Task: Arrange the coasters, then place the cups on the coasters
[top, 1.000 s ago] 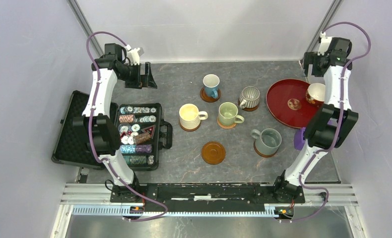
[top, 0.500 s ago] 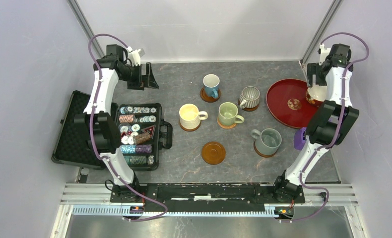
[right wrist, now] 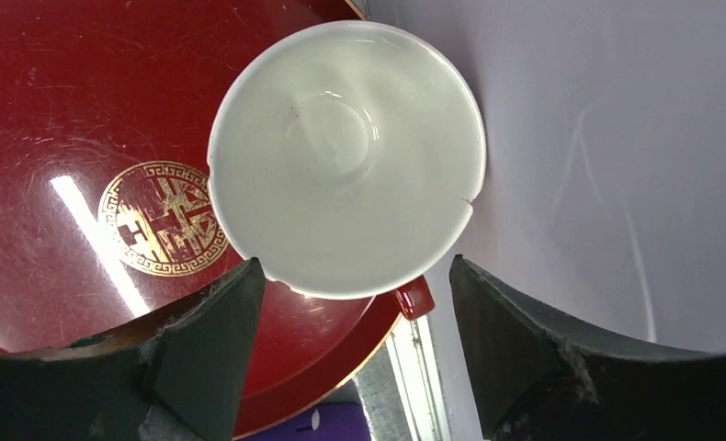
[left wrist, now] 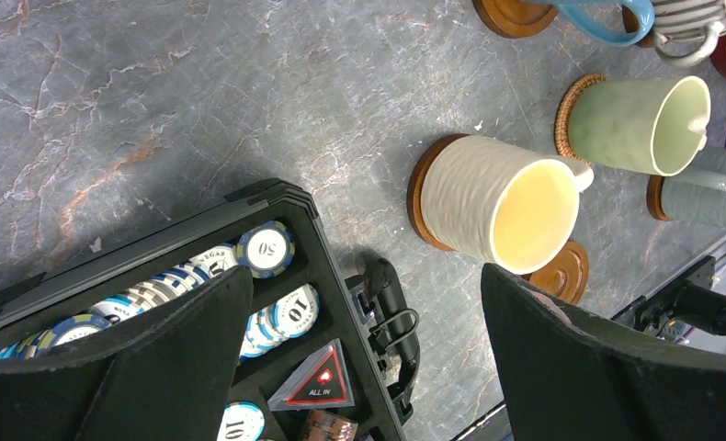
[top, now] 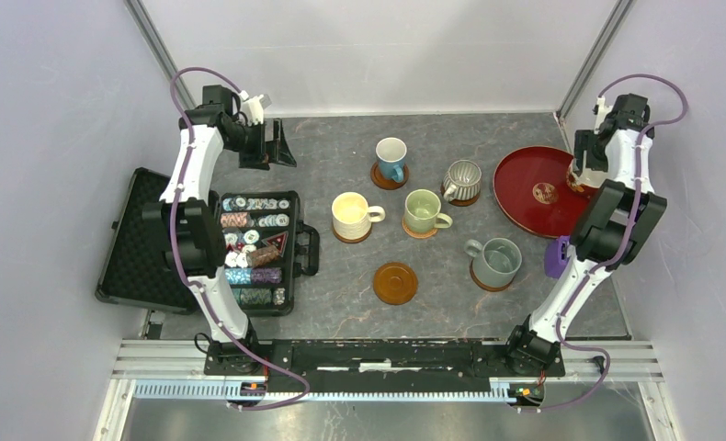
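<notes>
Currently right gripper (right wrist: 355, 271) hangs over the white ceramic cup with red handle (right wrist: 345, 156), fingers spread either side of its near rim, not clamped. Cup stands on the large dark red round tray (right wrist: 65, 110), near its wall-side edge. Left gripper (left wrist: 364, 276) spread wide, empty, above the open black poker-chip case (top: 130, 248). Orange-brown round coaster (top: 395, 282) bare.

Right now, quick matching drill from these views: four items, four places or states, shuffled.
1. white cup
2. cream-yellow cup
3. copper-orange coaster
4. left gripper

A. open, holding nothing
B. on a dark coaster, nearest the chip case
C. on the red tray
D. bare, no cup on it

Pairs: 1-C, 2-B, 3-D, 4-A
</notes>
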